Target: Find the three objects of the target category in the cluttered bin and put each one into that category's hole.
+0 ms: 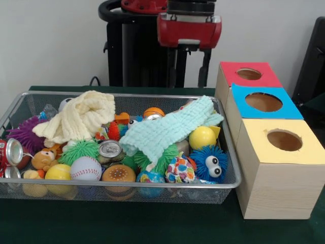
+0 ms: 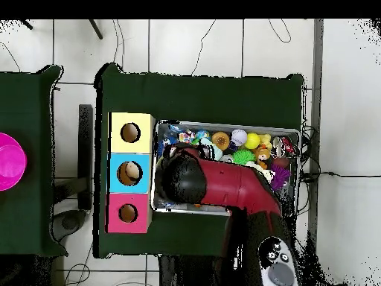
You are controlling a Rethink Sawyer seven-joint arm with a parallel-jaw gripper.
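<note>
The wire mesh bin (image 1: 127,186) lies on the green table, full of toys under a cream cloth (image 1: 78,118) and a mint cloth (image 1: 167,131). The red-topped box with its round hole (image 1: 249,73) stands farthest back in the row at the right; it also shows in the overhead view (image 2: 128,213). The red arm end with my gripper (image 1: 189,31) hangs high over the bin, touching nothing. In the overhead view the arm (image 2: 231,188) covers the bin's (image 2: 223,125) side near the boxes.
A blue-topped box (image 1: 264,102) and a yellow-topped box (image 1: 284,140) stand in front of the red one. In the bin lie a yellow ball (image 1: 202,137), a blue fuzzy toy with eyes (image 1: 208,162), a baseball (image 1: 85,168), a can (image 1: 109,149) and a purple spiky ball (image 1: 25,133).
</note>
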